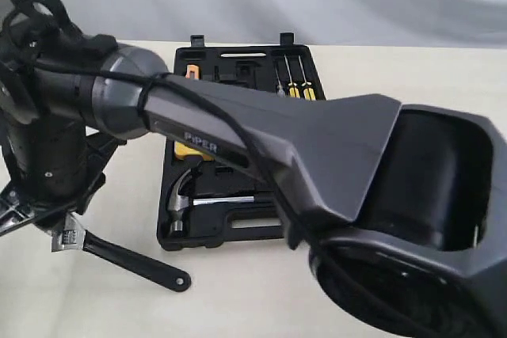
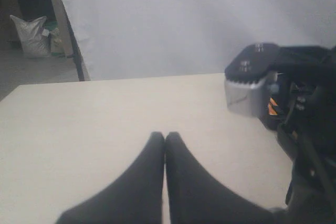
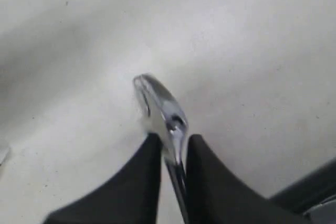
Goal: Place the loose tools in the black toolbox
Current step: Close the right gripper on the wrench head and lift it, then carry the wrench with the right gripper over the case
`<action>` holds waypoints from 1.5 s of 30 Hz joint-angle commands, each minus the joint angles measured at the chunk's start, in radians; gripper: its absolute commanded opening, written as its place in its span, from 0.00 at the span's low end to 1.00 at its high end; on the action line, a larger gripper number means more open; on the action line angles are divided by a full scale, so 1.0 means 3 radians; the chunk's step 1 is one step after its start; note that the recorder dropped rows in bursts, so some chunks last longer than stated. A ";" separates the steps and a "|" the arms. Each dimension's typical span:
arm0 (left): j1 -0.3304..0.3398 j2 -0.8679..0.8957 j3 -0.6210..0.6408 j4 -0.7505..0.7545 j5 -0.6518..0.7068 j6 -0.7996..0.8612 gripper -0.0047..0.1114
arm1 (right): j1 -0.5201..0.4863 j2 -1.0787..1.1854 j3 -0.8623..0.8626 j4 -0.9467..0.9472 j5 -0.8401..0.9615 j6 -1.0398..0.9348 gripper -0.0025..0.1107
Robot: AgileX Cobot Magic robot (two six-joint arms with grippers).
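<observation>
The black toolbox [image 1: 238, 231] lies open in the middle of the table. A claw hammer [image 1: 178, 202] rests in its near half. The adjustable wrench [image 1: 119, 257] is in the air left of the box, silver head to the left and black handle pointing right. My right arm [image 1: 238, 120] reaches across the box and comes down over the wrench head. In the right wrist view my right gripper [image 3: 173, 137] is closing on the wrench [image 3: 157, 98], whose silver head sticks out past the fingertips. My left gripper [image 2: 165, 136] is shut and empty above bare table.
Screwdrivers with yellow-black handles [image 1: 295, 85] sit in the far half of the box, and a yellow item [image 1: 186, 149] shows under the arm. The right arm's bulk [image 1: 412, 195] blocks the near right. A grey backdrop [image 2: 184, 19] stands behind the table.
</observation>
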 commanded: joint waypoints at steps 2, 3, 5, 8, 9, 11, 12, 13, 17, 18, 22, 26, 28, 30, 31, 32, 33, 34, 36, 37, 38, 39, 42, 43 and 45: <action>0.0011 -0.0027 0.0031 -0.0045 -0.0057 -0.0034 0.05 | -0.0006 -0.0265 0.0284 -0.0071 0.0010 0.0038 0.03; 0.0011 -0.0027 0.0031 -0.0045 -0.0057 -0.0034 0.05 | -0.0019 -0.0272 0.0406 -0.0071 0.0010 0.0060 0.03; 0.0011 -0.0027 0.0031 -0.0045 -0.0057 -0.0034 0.05 | -0.0048 -0.0245 0.0562 -0.0071 0.0010 0.0077 0.03; 0.0011 -0.0027 0.0031 -0.0045 -0.0057 -0.0034 0.05 | -0.0063 -0.0092 0.0605 -0.0063 -0.0170 0.0102 0.03; 0.0011 -0.0027 0.0031 -0.0045 -0.0057 -0.0034 0.05 | -0.0063 -0.0061 0.0605 -0.0063 -0.0203 0.0102 0.03; 0.0011 -0.0027 0.0031 -0.0045 -0.0057 -0.0034 0.05 | -0.0063 -0.0028 0.0605 -0.0047 -0.0289 0.0102 0.21; 0.0011 -0.0027 0.0031 -0.0045 -0.0057 -0.0034 0.05 | -0.0046 -0.0028 0.0605 -0.0004 -0.0312 0.0102 0.31; 0.0011 -0.0027 0.0031 -0.0045 -0.0057 -0.0034 0.05 | -0.0038 -0.0028 0.0590 0.0085 -0.0311 0.0081 0.50; 0.0011 -0.0027 0.0031 -0.0045 -0.0057 -0.0034 0.05 | 0.0000 0.0027 0.0595 0.0609 -0.0313 -0.0289 0.69; 0.0011 -0.0027 0.0031 -0.0045 -0.0057 -0.0034 0.05 | 0.0000 0.0045 0.0595 0.0704 -0.0319 -0.0327 0.69; 0.0011 -0.0027 0.0031 -0.0045 -0.0057 -0.0034 0.05 | 0.0008 0.0234 0.0595 0.0737 -0.0472 -0.0438 0.67; 0.0011 -0.0027 0.0031 -0.0045 -0.0057 -0.0034 0.05 | 0.0132 0.0320 0.0595 0.0450 -0.0477 -0.0504 0.64; 0.0011 -0.0027 0.0031 -0.0045 -0.0057 -0.0034 0.05 | 0.0220 0.0361 0.0595 0.0098 -0.0473 -0.0318 0.50; 0.0011 -0.0027 0.0031 -0.0045 -0.0057 -0.0034 0.05 | 0.0277 0.0393 0.0595 -0.0133 -0.0455 -0.0176 0.39; 0.0011 -0.0027 0.0031 -0.0045 -0.0057 -0.0034 0.05 | 0.0298 0.0405 0.0595 -0.0194 -0.0440 -0.0183 0.35; 0.0011 -0.0027 0.0031 -0.0045 -0.0057 -0.0034 0.05 | 0.0313 0.0418 0.0595 -0.0254 -0.0417 -0.0183 0.31; 0.0011 -0.0027 0.0031 -0.0045 -0.0057 -0.0034 0.05 | 0.0320 0.0418 0.0595 -0.0280 -0.0389 -0.0183 0.25; 0.0011 -0.0027 0.0031 -0.0045 -0.0057 -0.0034 0.05 | 0.0320 0.0419 0.0595 -0.0280 -0.0381 -0.0189 0.21; 0.0011 -0.0027 0.0031 -0.0045 -0.0057 -0.0034 0.05 | 0.0320 0.0419 0.0595 -0.0280 -0.0364 -0.0197 0.10; 0.0011 -0.0027 0.0031 -0.0045 -0.0057 -0.0034 0.05 | 0.0311 0.0403 0.0595 -0.0280 -0.0358 -0.0204 0.04; 0.0011 -0.0027 0.0031 -0.0045 -0.0057 -0.0034 0.05 | 0.0304 0.0384 0.0595 -0.0280 -0.0358 -0.0198 0.02; 0.0011 -0.0027 0.0031 -0.0045 -0.0057 -0.0034 0.05 | 0.0297 0.0353 0.0595 -0.0280 -0.0358 -0.0198 0.02; 0.0011 -0.0027 0.0031 -0.0045 -0.0057 -0.0034 0.05 | 0.0262 0.0219 0.0595 -0.0280 -0.0339 -0.0198 0.02; 0.0011 -0.0027 0.0031 -0.0045 -0.0057 -0.0034 0.05 | 0.0255 0.0180 0.0595 -0.0287 -0.0331 -0.0198 0.02; 0.0011 -0.0027 0.0031 -0.0045 -0.0057 -0.0034 0.05 | 0.0207 0.0087 0.0595 -0.0306 -0.0269 -0.0198 0.02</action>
